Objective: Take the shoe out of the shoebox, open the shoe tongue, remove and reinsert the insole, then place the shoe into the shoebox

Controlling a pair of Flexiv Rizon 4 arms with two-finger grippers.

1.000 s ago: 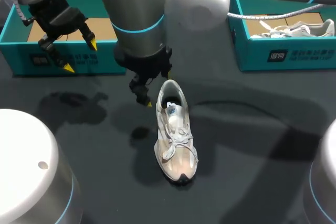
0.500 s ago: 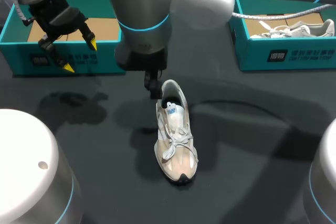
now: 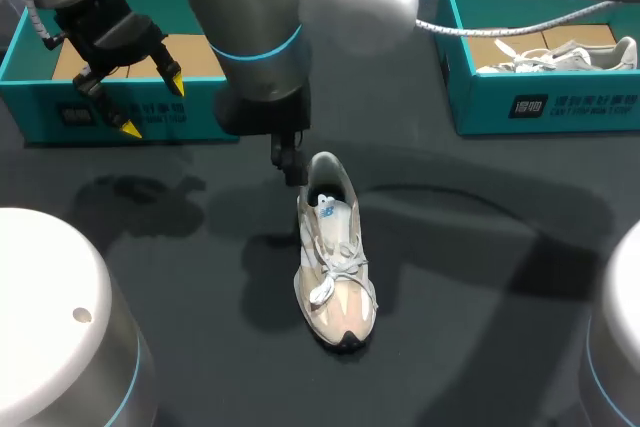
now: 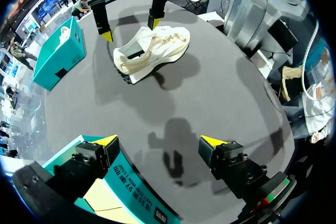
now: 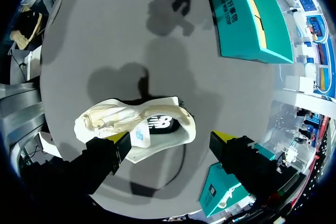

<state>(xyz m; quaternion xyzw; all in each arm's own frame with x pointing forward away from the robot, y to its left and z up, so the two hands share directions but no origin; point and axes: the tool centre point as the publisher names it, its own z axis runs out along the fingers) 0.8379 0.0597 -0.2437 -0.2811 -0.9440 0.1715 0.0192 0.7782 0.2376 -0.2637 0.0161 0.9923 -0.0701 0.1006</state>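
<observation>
Since a second ago my right gripper (image 3: 290,162) has slid across to the heel. Head view: a pale mesh shoe (image 3: 335,257) stands on the matte dark worktop (image 3: 480,297). Left wrist: my left gripper (image 4: 158,141) hangs released above the teal cardboard shoebox (image 4: 131,203), which carries dark print. Right wrist: fingers (image 5: 233,153) spread astride the heel, grasping nothing.

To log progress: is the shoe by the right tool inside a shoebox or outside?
Outside. The shoe stands on the table, clear of the left shoebox and right shoebox.

shoe (image 3: 335,252): white, upright on sole, mid-table | shoebox (image 3: 35,97): teal, open, well apart from shoe
</observation>
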